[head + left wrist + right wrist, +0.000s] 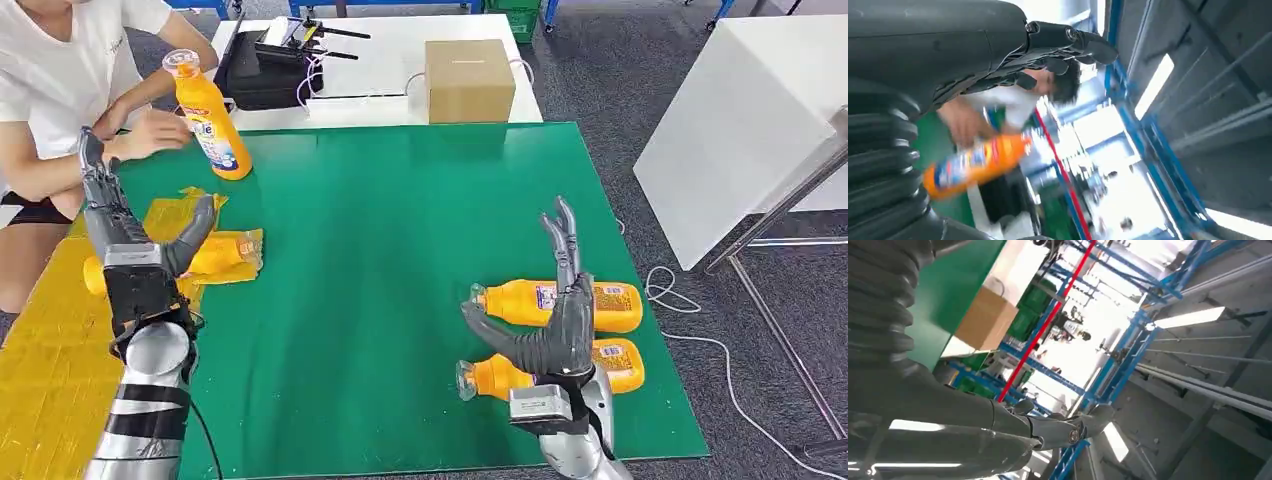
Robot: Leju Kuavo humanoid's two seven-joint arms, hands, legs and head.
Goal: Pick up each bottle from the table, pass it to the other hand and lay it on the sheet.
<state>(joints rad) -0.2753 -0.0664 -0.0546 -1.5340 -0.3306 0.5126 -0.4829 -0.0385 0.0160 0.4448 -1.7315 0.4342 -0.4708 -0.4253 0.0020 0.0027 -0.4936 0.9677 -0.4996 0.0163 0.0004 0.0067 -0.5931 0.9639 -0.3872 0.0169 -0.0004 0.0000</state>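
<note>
1. The left hand (130,235) is raised over the left edge of the green table (400,250), fingers spread apart and pointing up, holding nothing.
2. Behind it, one orange bottle (215,255) lies on its side on the yellow sheet (50,340), partly hidden by the hand's thumb.
3. The right hand (555,320) is raised at the table's right side, fingers apart and empty, its thumb pointing left.
4. Two more orange bottles lie on their sides on the green surface there, caps to the left: the far bottle (610,305) and the near bottle (615,365), one just beside the other. The right hand stands in front of both, touching neither.
5. A fourth bottle (210,115) stands upright near the table's far left corner, with a person's hand (150,132) at its side; in the left wrist view the same bottle (978,162) appears with that hand (960,122) beside it.
6. The person, in a white shirt (70,60), sits at the table's far left.
7. On a white table (380,60) behind stand a cardboard box (470,80) and a black device (265,70) with cables.
8. The right wrist view shows the box (985,320) and a strip of green table (953,290).
</note>
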